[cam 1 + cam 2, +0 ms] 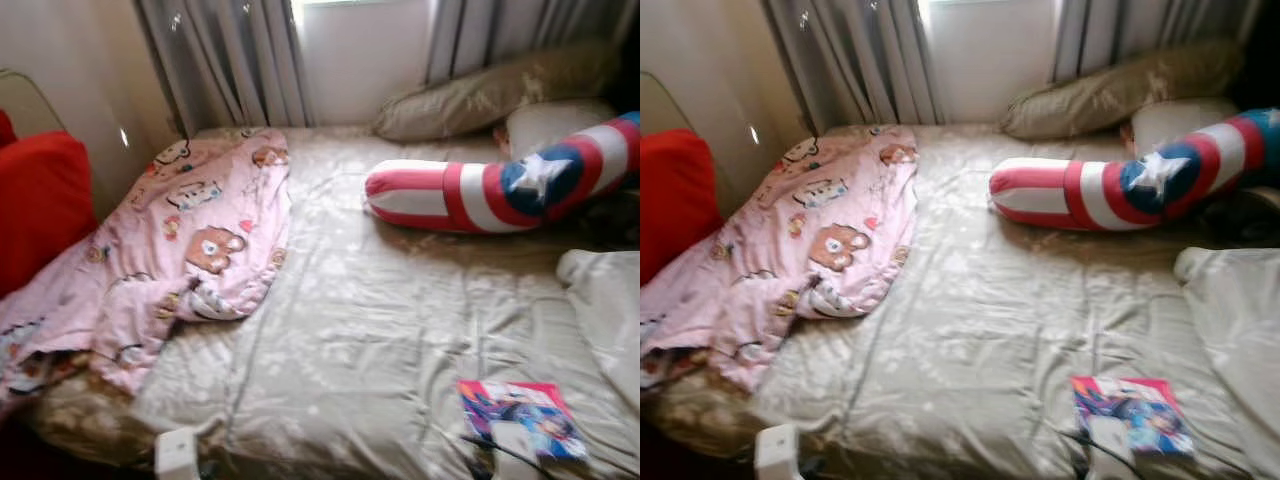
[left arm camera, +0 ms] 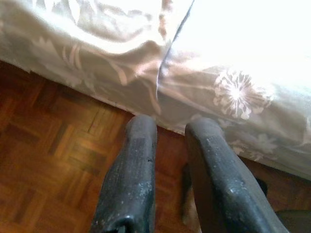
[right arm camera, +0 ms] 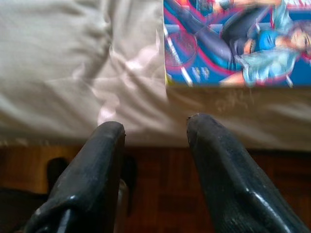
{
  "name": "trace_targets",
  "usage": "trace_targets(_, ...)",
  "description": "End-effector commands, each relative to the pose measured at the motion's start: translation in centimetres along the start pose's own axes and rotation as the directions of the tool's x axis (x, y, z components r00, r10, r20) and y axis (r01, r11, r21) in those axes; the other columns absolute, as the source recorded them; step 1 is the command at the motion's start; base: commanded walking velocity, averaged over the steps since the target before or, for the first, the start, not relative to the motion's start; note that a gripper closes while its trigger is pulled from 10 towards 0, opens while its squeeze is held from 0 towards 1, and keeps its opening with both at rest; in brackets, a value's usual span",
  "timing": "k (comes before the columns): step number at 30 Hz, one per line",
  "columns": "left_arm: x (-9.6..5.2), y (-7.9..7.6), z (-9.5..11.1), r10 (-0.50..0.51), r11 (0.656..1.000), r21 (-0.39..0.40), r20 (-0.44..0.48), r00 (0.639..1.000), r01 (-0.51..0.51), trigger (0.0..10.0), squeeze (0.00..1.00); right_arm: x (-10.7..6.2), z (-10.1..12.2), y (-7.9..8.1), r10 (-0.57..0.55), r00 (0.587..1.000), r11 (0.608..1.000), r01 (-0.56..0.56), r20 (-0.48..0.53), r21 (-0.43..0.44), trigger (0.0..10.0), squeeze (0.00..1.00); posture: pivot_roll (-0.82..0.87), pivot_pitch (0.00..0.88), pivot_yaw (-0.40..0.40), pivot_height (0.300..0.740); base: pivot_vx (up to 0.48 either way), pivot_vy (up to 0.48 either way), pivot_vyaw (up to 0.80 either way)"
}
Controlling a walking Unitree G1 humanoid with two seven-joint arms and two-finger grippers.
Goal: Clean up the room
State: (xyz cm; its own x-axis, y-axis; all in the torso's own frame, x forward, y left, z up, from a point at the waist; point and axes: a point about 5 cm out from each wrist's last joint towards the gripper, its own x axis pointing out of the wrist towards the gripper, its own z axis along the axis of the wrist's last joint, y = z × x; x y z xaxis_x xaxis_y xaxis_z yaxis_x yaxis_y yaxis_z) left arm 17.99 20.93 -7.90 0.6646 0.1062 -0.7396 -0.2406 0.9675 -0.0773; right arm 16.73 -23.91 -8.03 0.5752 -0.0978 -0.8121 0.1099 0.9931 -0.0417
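A bed with a beige flowered sheet (image 1: 380, 330) lies before me. On its left side sprawls a crumpled pink blanket (image 1: 190, 240) printed with bears, hanging over the edge. A red, white and blue bolster (image 1: 470, 195) with a white star lies across the back right. A colourful comic book (image 1: 520, 418) rests flat near the front right edge. My right gripper (image 3: 155, 127) is open at that bed edge, just short of the comic book (image 3: 233, 43), holding nothing. High over the wooden floor (image 2: 48, 145) beside the hanging sheet, my left gripper (image 2: 170, 128) is open and empty.
Two beige pillows (image 1: 490, 95) lean at the head under grey curtains (image 1: 230, 60). A white duvet (image 1: 610, 310) is bunched at the right edge. A red cushion (image 1: 35, 205) stands left of the bed. The small white object (image 1: 177, 452) at the front left corner is part of my left gripper.
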Motion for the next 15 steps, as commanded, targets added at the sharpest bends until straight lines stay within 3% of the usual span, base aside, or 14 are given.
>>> trace_targets(1, -0.11, 1.26, 0.18, 0.032, 0.999, 0.025, -0.006, 0.999, -0.032, 10.0, 0.0, 0.25, 0.63, 0.92, 0.022, 1.0, 1.0, -0.022, 0.018, 0.01, 10.0, 0.0, 0.01, 0.0, 0.073, 0.74, 0.0, 0.48, 0.0)
trace_targets(15, -0.13, 1.7, 0.32, 0.039, 0.999, 0.021, -0.007, 0.999, -0.039, 10.0, 0.0, 0.33, 0.99, 1.02, 0.019, 0.999, 0.999, -0.02, 0.029, 0.033, 10.0, 0.0, 0.01, 0.0, 0.077, 0.74, 0.0, 0.48, 0.0)
